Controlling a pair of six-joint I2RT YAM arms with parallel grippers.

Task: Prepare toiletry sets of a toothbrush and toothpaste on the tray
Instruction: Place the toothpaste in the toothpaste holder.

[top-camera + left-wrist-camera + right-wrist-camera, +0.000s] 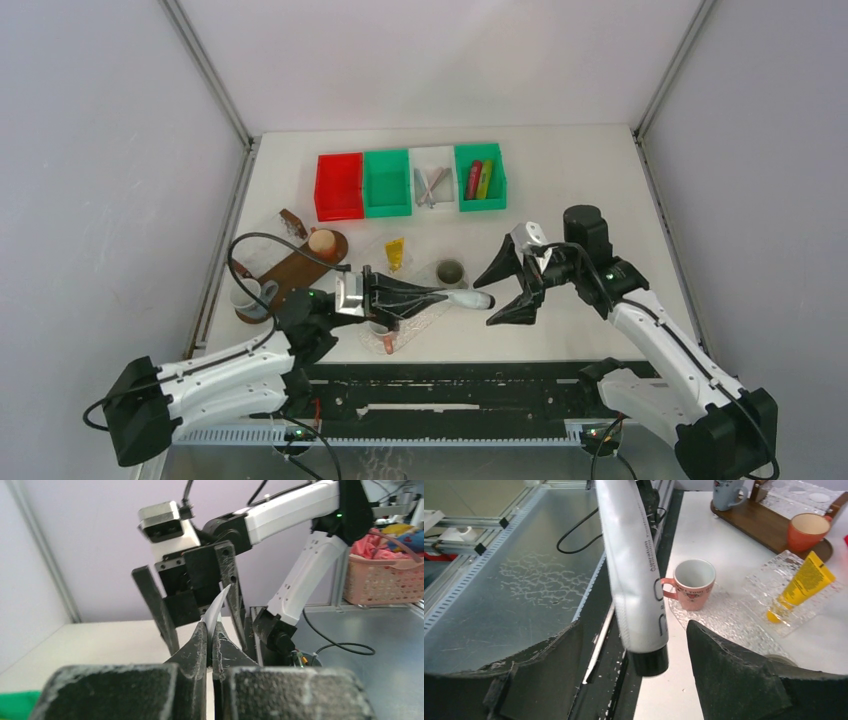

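Top external: high above the near edge, looking down over the whole table [580,200].
Left wrist: close and level, facing the right gripper [488,302] at frame centre.
Right wrist: close, looking down along a white tube [634,575].
Shared: the white tube, in all three.

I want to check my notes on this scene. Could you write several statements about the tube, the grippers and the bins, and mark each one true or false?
1. The left gripper is shut on the flat end of the white tube. True.
2. The right gripper is shut on the tube's cap. False: its jaws stand open on either side of the cap end.
3. The yellow tube lies on a glass tray. True.
4. The toothbrushes lie in the red bin. False: they lie in the white bin.
5. The orange cup stands on the wooden tray. True.
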